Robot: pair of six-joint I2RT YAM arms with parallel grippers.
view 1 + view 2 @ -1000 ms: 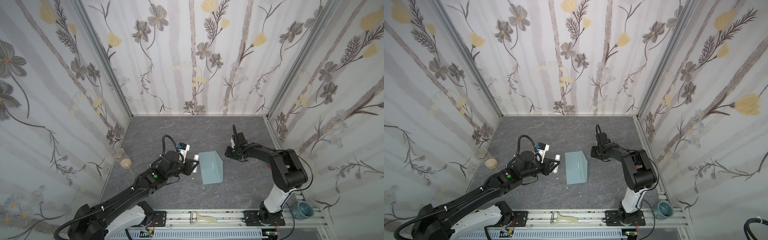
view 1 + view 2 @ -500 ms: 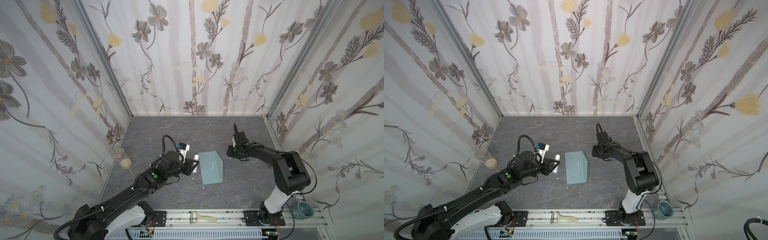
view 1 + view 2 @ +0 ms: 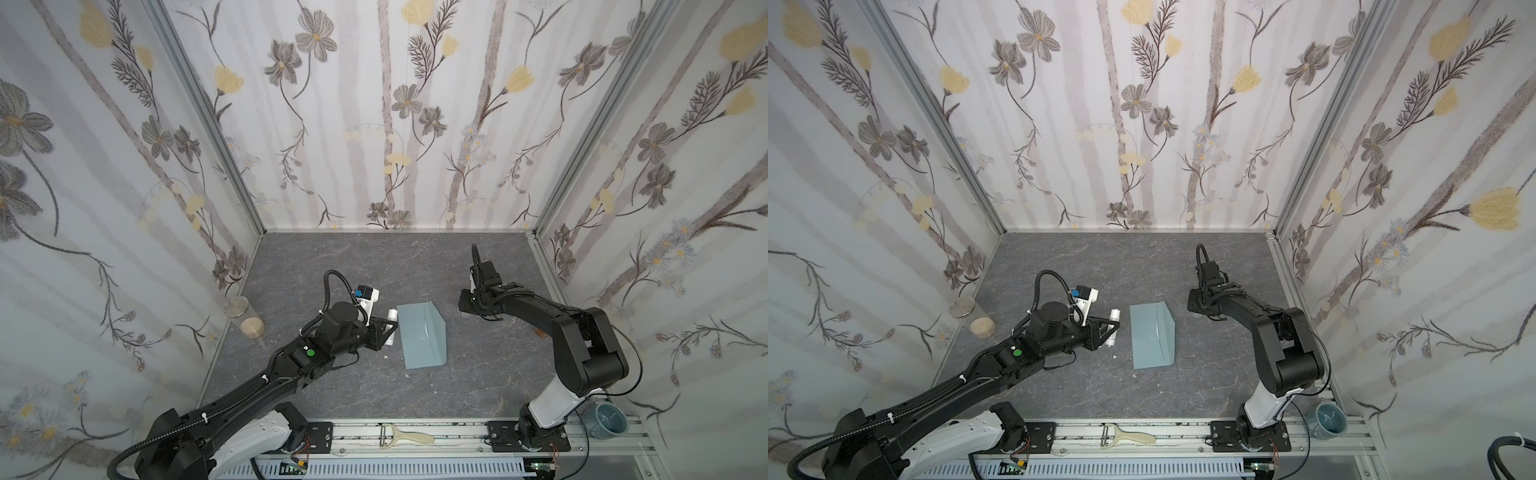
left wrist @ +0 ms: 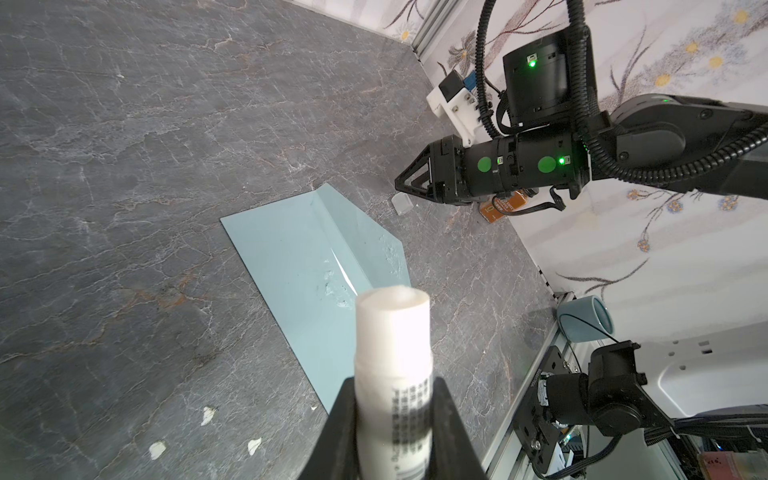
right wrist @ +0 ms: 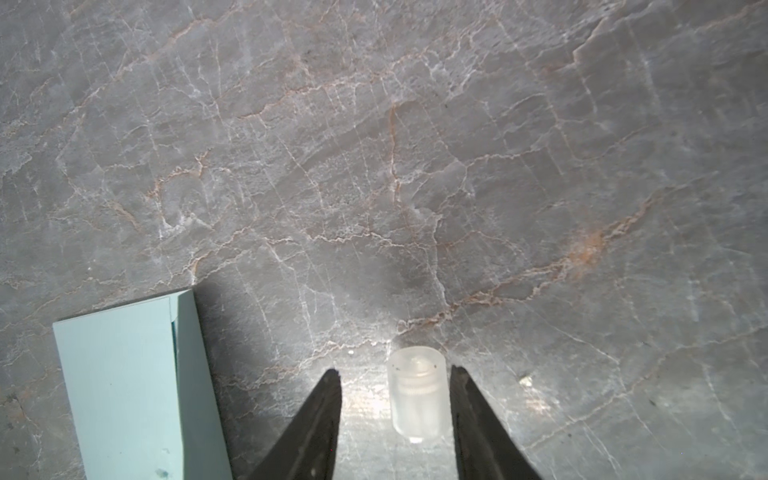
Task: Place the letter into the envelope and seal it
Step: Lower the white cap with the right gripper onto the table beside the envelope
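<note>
Between floral walls [image 3: 374, 124], marbled tabletop [image 3: 374, 257] — left jaws grip glue stick [image 4: 392, 365]; right jaws apart astride cap [image 5: 419, 392].

Both matte black: left arm [image 3: 266, 382], right arm [image 3: 540, 316]; white base links [image 3: 548, 405]. White camera mount [image 4: 451, 104]; ribbed black cable [image 4: 481, 62] beside it, green dots [image 4: 484, 164] near it. Black wedge fingers on right gripper [image 5: 394, 370].

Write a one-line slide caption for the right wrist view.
Right pincer open around a translucent cap on the grey marbled table, the envelope lying apart beside it.
</note>
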